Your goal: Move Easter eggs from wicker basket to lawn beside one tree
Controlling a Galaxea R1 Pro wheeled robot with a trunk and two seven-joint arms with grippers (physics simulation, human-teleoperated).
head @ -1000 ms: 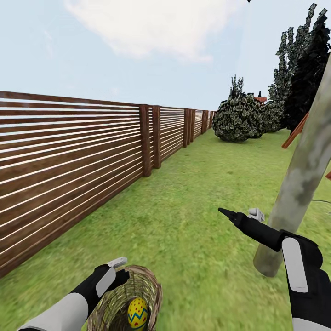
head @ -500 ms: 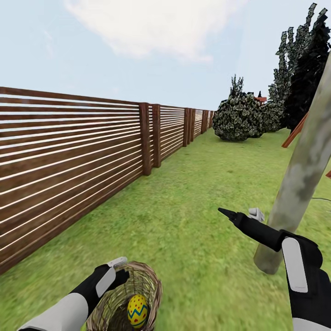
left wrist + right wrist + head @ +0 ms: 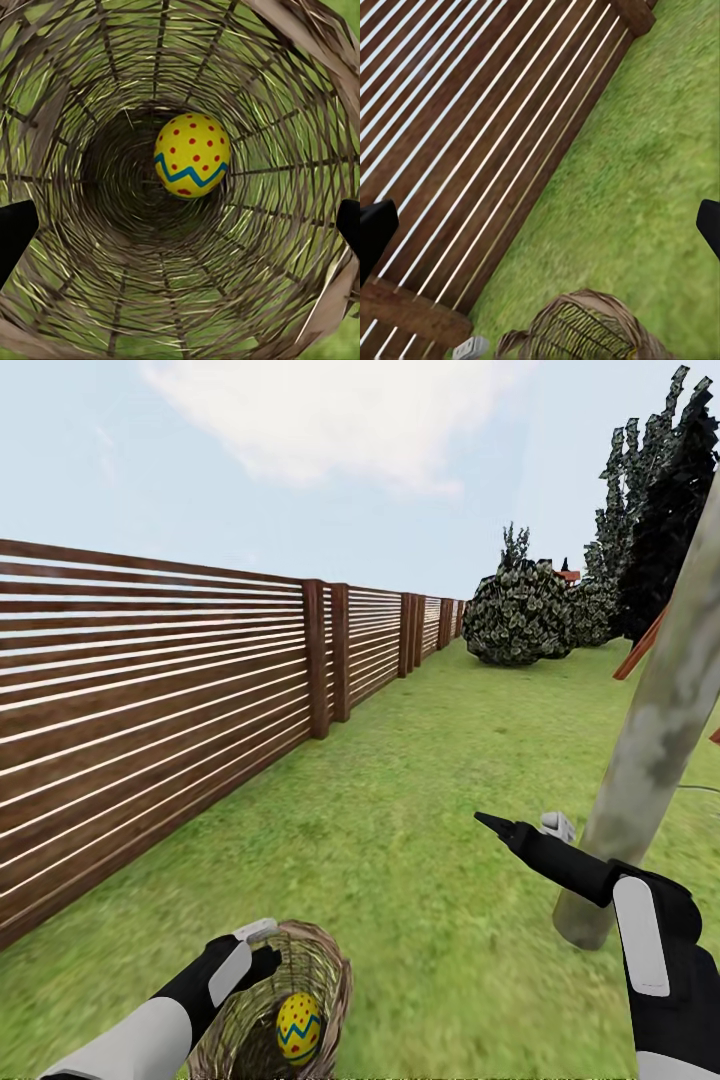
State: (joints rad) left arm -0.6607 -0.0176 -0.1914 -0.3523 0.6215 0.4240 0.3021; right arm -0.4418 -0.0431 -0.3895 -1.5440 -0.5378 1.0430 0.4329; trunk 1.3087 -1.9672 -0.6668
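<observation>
wicker basket [image 3: 300, 980] sits on the lawn [image 3: 420, 880] at the bottom of the head view, one easter egg [image 3: 298, 1028] lying inside it; left wrist view looks straight into the basket with the egg [image 3: 192, 154] against the inner wall. left gripper [image 3: 262, 942] hangs over the basket's mouth, fingers apart and holding nothing. right gripper [image 3: 520, 826] is held out over the grass, fingers spread and empty, just beside the pale tree [image 3: 655, 750] trunk, with the slatted wooden fence [image 3: 150, 700] along the left.
</observation>
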